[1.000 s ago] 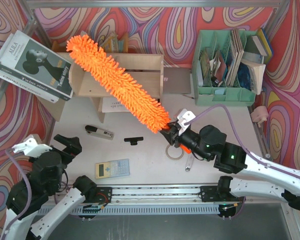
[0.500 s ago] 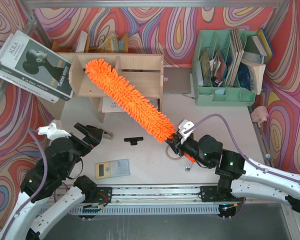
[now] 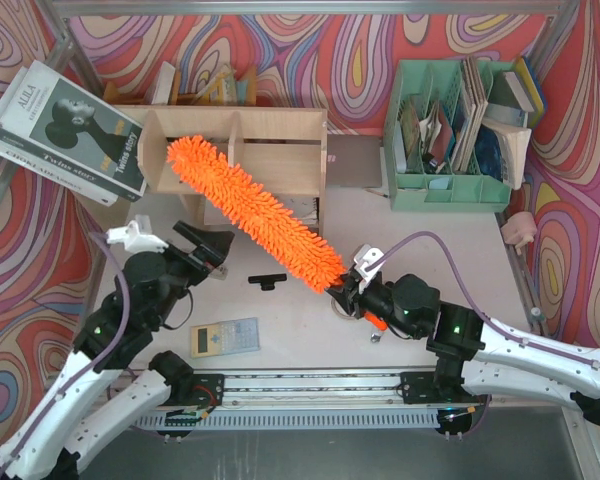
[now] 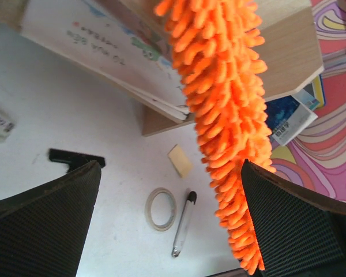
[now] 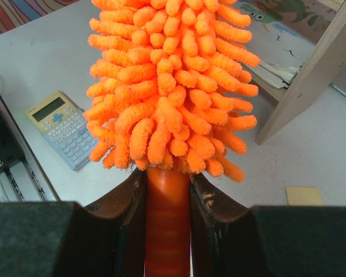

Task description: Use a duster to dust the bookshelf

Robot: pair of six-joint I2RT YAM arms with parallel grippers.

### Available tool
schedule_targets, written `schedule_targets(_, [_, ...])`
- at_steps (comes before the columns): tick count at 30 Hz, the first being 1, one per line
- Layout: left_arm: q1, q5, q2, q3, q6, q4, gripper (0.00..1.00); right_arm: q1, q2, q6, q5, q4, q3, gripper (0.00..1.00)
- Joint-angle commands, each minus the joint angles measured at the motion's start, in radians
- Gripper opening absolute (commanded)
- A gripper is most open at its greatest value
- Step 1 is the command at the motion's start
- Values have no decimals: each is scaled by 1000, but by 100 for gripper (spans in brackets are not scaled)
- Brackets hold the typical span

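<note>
I had the right gripper [image 3: 342, 291] clamped on the duster [image 3: 250, 205] handle, arm stretched low leftward; the left gripper [image 3: 213, 250] stood wide open, arm raised, angled inward

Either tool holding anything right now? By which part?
Right tool is shut on the duster, gripping its handle just below the fluffy head. Left tool is open and holds nothing.

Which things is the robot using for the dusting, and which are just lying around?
For the job: the duster, the bookshelf, the right gripper with its jaws shut on the duster's handle.

Just lying about: the calculator, the tape roll, the pen, the green file organizer, the books stacked at the left.
</note>
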Motion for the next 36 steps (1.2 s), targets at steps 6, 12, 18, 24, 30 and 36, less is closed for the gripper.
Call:
schedule_targets(6, [-99,20,113,10,73,317,98,-1,-23,3,-18,146,7,0])
schedule_targets(12, [-175,-29,152,12,84,358,98,-1,-18,0,-66,171,26,0])
schedule_targets(18, [-205,-14,205,40,85,427,96,-1,-17,0,-102,188,29,0])
schedule_targets(24, [-231,-48,256,75,107,419,94,0,-34,4,-146,184,34,0])
schedule_targets(30, [-243,-67,278,76,105,434,89,-1,-57,1,-164,169,31,0])
schedule_targets(36, [-257,-81,299,82,110,449,77,-1,-65,1,-169,169,25,0])
